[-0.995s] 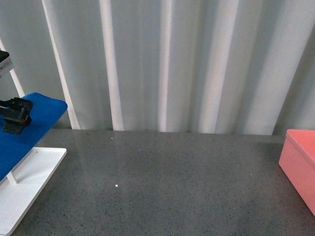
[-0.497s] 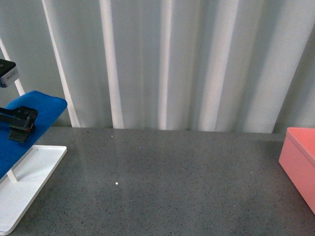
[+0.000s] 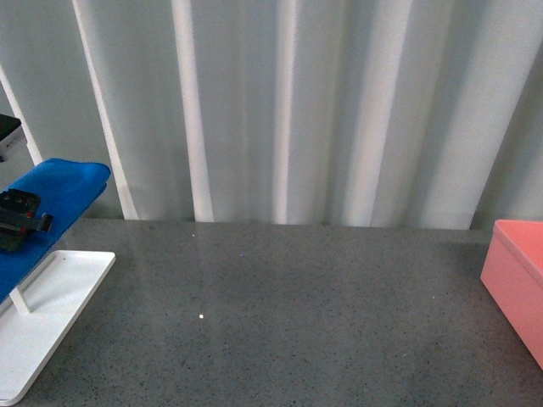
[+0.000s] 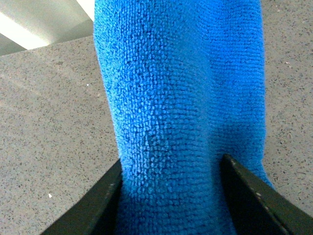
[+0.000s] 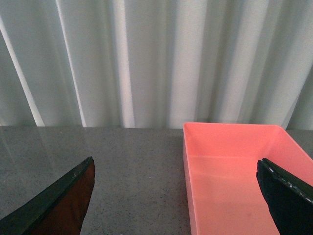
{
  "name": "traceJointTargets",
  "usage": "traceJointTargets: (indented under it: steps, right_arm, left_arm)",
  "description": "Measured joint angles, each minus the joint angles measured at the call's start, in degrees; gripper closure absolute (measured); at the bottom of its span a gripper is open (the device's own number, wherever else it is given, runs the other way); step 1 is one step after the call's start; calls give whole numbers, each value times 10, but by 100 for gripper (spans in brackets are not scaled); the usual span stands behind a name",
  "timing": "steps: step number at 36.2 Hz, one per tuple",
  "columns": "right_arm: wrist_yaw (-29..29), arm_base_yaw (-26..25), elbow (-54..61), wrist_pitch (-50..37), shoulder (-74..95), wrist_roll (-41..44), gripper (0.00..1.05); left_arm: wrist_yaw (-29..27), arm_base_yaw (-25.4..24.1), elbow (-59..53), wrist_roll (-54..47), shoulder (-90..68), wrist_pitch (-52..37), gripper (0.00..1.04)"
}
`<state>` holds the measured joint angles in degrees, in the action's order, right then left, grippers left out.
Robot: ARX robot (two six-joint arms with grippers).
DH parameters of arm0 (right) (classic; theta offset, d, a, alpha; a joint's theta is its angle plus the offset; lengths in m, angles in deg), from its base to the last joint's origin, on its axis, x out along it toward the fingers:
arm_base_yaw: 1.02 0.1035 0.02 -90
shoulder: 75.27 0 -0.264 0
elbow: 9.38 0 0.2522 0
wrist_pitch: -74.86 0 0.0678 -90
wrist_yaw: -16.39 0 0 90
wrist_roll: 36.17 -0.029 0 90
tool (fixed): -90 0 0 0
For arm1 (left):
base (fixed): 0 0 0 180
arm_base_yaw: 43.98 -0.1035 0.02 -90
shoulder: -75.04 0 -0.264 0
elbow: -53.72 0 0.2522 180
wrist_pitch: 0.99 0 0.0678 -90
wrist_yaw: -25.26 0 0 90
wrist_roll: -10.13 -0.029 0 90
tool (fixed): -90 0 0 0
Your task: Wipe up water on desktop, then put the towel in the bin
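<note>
The bright blue towel (image 3: pixel 51 199) hangs at the far left of the front view, lifted above the dark grey desktop (image 3: pixel 280 314). My left gripper (image 3: pixel 15 222) is shut on it. Its wrist view is filled by the towel (image 4: pixel 181 98), pinched between both fingers (image 4: pixel 98 205), with the desktop (image 4: pixel 49 107) behind. The salmon-pink bin (image 3: pixel 519 284) stands at the right edge. My right gripper (image 5: pixel 178 196) is open and holds nothing; it hovers over the near wall of the bin (image 5: pixel 234 171), out of the front view.
A flat white tray (image 3: pixel 47 318) with an upright rod (image 3: pixel 19 301) lies under the towel at the front left. A pale pleated curtain (image 3: pixel 280 110) closes off the back of the desktop. A small bright speck (image 3: pixel 200 318) shows on the desktop.
My left gripper has drawn leftward toward the picture's edge with the towel in it, and the towel's top edge has moved left too. The bin and tray have stayed put.
</note>
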<state>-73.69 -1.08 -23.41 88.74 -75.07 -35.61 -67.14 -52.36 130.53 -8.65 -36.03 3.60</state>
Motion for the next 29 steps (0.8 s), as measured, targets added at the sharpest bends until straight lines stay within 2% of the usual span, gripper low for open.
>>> traceJointTargets:
  steps: [9,10,18,25,29]
  right_arm:
    - [0,0,0,0,0,0,7]
    - [0,0,0,0,0,0,7]
    - [0,0,0,0,0,0,7]
    - [0,0,0,0,0,0,7]
    - [0,0,0,0,0,0,7]
  left_arm:
    - [47,-5,-17,30,45,-16,97]
    - [51,-5,-19,32,53,-17,100]
    - [59,-2,-28,39,110,-33,100]
    - [134,17,-80,75,194,-59,100]
    - [182,52,-126,123,258,-111,100]
